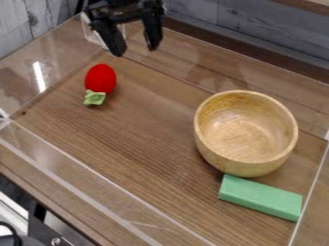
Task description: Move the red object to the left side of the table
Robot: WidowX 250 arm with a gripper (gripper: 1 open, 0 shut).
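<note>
The black claw (pixel 135 44) is released, its two fingers spread wide with a broad gap between them. Brown wood grain shows through that gap, and nothing is gripped. The claw comes in from the top edge of the view, with its fingertips pointing toward the bottom of the view. One finger is on the side nearer the toy strawberry, the other on the side nearer the wooden bowl.

The red toy strawberry (pixel 100 79) is outside the claw, near it, a little below and to the left of the fingers as the camera sees them. It lies on its side on the worktop (pixel 141 149), its rounded red end toward the claw and its light green leafy end pointing away. In the view, the nearer fingertip appears above the strawberry, apart from it; how high the claw hangs over the wood, I cannot tell.

The round wooden bowl (pixel 244 133) stands well apart from the claw, below and to the right of it in the view. Farther from the claw still, just beside the bowl, the green rectangular block (pixel 261 197) lies slightly slanted. The claw touches neither of them.
</note>
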